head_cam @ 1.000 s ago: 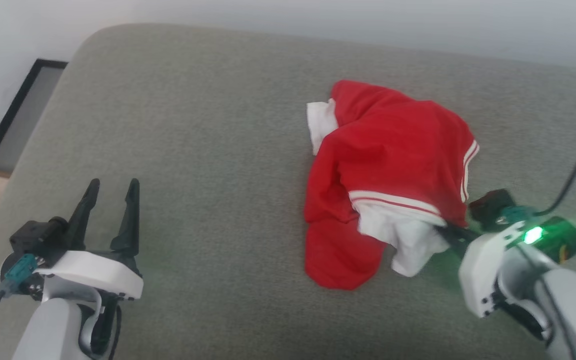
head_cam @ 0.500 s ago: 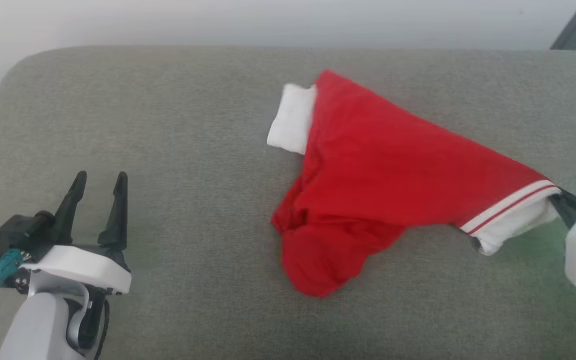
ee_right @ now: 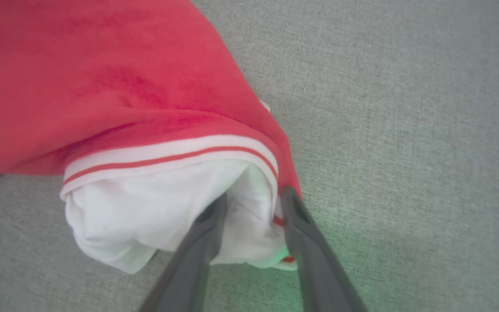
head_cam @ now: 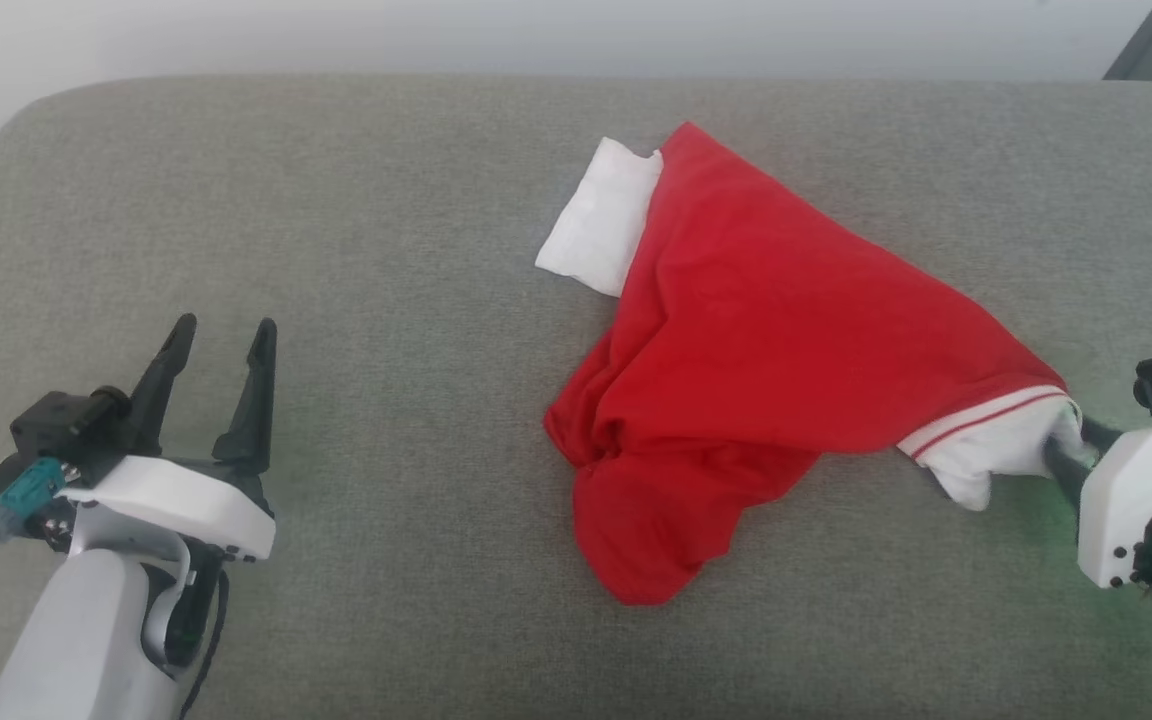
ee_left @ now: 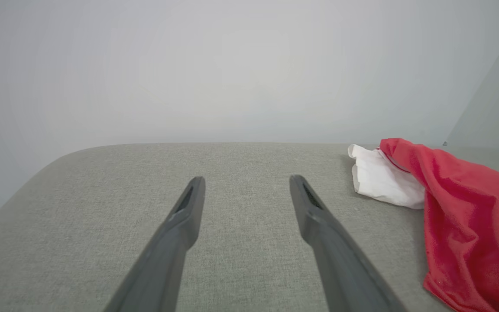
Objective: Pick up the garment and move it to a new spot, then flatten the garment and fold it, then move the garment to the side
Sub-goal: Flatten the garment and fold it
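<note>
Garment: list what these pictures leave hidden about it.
- Head view: the garment lies bunched; its own folds hide its underside.
- Left wrist view: the right edge cuts it off.
- Head view: its white sleeve covers the jaw tips of the right gripper.

Garment lies on the cushion, right of centre. Far sleeve lies at its far left. Near sleeve lies at its near right, being let go by the right tool. Left tool stands near left, well apart from it.
</note>
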